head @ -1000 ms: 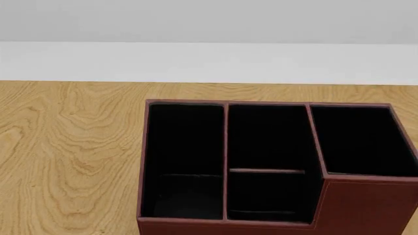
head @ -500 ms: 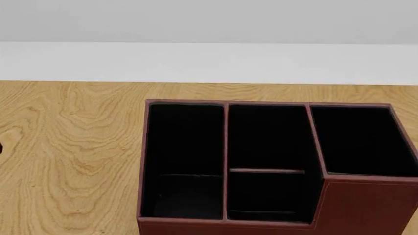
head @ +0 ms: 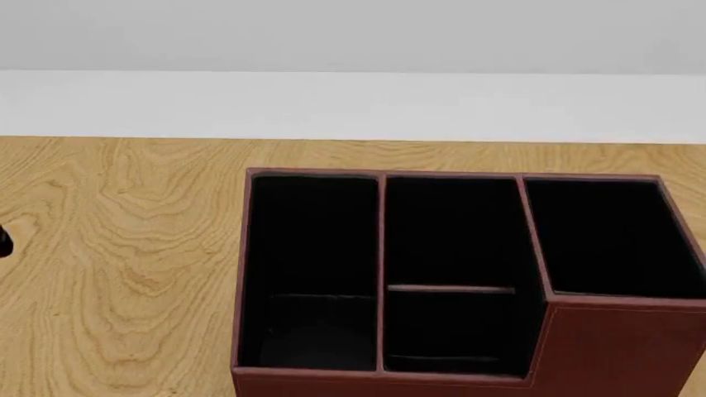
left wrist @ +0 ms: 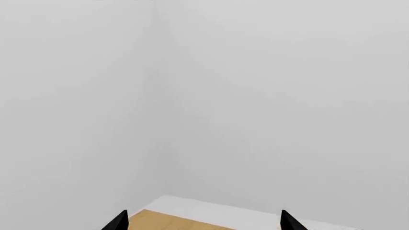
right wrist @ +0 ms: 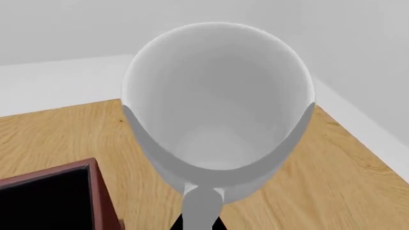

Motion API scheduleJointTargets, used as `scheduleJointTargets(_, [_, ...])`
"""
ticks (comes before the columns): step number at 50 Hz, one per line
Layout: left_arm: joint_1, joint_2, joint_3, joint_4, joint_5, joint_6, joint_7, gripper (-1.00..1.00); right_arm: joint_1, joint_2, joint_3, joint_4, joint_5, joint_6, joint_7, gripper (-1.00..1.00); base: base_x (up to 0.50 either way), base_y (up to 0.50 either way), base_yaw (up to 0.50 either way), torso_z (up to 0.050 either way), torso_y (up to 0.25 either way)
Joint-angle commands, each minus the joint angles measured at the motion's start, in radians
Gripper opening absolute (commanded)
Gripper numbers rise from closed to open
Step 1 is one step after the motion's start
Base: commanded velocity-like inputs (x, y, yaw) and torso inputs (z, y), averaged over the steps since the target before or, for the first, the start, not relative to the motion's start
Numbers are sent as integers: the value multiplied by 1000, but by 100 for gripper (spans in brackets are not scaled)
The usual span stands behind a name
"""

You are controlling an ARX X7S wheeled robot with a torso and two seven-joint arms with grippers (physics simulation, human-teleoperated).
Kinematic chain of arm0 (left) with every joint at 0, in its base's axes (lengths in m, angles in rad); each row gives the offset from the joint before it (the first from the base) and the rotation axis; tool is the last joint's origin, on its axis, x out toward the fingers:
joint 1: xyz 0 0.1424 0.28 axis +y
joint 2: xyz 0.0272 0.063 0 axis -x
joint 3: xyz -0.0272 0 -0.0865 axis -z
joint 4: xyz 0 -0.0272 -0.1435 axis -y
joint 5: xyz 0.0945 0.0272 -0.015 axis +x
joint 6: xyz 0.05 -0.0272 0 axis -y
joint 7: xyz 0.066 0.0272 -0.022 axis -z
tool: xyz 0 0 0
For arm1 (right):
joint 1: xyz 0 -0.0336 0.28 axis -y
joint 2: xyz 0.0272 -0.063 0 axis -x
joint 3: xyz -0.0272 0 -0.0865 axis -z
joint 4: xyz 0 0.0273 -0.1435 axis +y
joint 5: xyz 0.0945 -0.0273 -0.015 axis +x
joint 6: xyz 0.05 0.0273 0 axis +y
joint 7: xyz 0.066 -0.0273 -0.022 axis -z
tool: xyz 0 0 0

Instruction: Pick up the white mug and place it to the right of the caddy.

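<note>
Before me lies a wooden table (head: 121, 248) with pale, swirling grain, its far edge straight across my head view. Behind it runs a white ledge (head: 353, 103), and above that a plain grey wall (head: 353, 33). From my left wrist, two grey walls meet in a room corner (left wrist: 160, 120), with a strip of wood below.

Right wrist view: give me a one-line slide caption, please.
Empty white mug seen from above at the right end effector, over the wooden table beside a corner of the reddish-brown caddy.
</note>
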Motion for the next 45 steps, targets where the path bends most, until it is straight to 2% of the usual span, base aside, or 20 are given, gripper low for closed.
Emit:
scheduleJointTargets(1, [-7,-2,8,8,4,-16,-6,100,-18,-13,4,58,-40,-42,-34,-100,0,0,0,0,0])
scheduleJointTargets(8, [-17,6,22,-18,6,-5,-2,100,-61,11,19,28,-18,-44,-17,-100,0,0,0,0,0])
scheduleJointTargets(23, [-23,13,43,-46,10,14,6,100,-208,137,87,-182,79,-58,52,-100,0,0,0,0,1])
scheduleJointTargets(45, [-18,15,53,-48,6,18,5,100,-282,151,94,-198,93,-92,47,-100,0,0,0,0,0])
